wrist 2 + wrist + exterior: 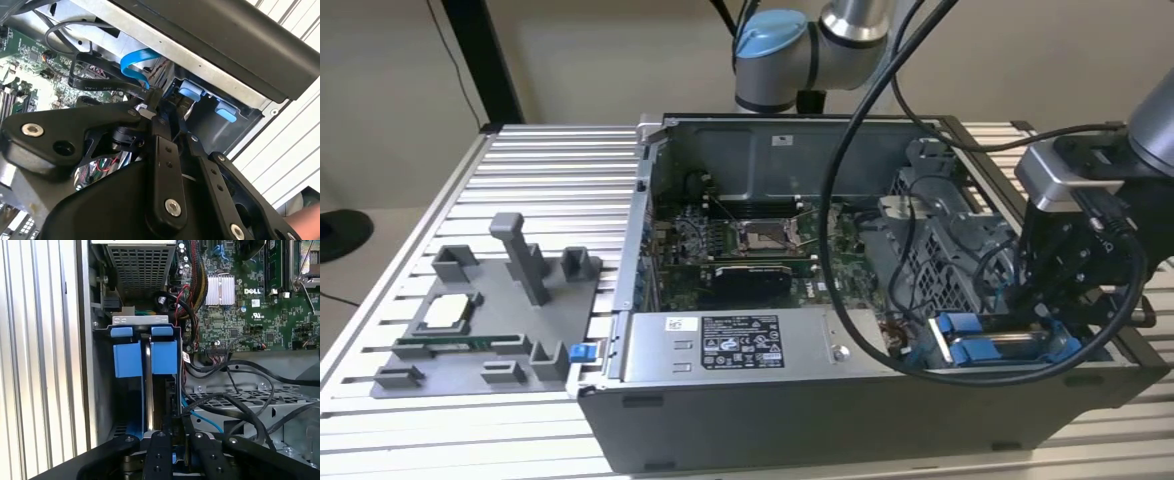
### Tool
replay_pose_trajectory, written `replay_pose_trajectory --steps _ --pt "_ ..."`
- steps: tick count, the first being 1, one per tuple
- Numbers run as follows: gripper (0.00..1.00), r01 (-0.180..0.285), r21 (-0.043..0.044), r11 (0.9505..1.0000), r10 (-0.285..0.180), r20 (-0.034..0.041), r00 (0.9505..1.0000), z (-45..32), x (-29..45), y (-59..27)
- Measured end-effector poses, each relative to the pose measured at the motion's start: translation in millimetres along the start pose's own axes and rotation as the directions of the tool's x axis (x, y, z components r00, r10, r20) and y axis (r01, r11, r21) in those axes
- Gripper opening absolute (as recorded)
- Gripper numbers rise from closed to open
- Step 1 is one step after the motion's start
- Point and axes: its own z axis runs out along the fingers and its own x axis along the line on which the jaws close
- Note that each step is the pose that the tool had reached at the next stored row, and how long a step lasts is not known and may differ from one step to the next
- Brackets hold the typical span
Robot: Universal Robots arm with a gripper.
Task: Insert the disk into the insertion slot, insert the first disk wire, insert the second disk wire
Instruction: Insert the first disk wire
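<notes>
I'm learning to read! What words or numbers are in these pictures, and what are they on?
White label on the grey power-supply box: black print, too small to read.
Green circuit board: the maker's mark "DELL" in white letters, plus stickers and codes too small to read.
Black flat cable: tiny white print, "VW-1".

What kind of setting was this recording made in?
Probably a robotics lab bench for computer assembly: an open desktop computer case sits on a slatted aluminium table, beside a grey parts fixture, with a robot arm over it.
</notes>
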Motion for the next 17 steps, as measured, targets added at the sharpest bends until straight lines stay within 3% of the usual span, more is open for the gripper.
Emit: replay_pose_trajectory --steps 3,4,9,17 --pt "0.00 0.000 0.0000 1.0000 0.000 0.0003 1.0000 0.1 0.0 0.0" --pt "1.00 0.000 -0.0002 1.0000 0.000 0.0006 1.0000 0.3 0.0 0.0" --pt "1.00 0.000 -0.0016 1.0000 0.000 0.0011 1.0000 -2.8 -0.3 0.1" --pt "1.00 -0.001 -0.0067 1.0000 0.001 0.0000 1.0000 -32.8 -3.0 1.2"
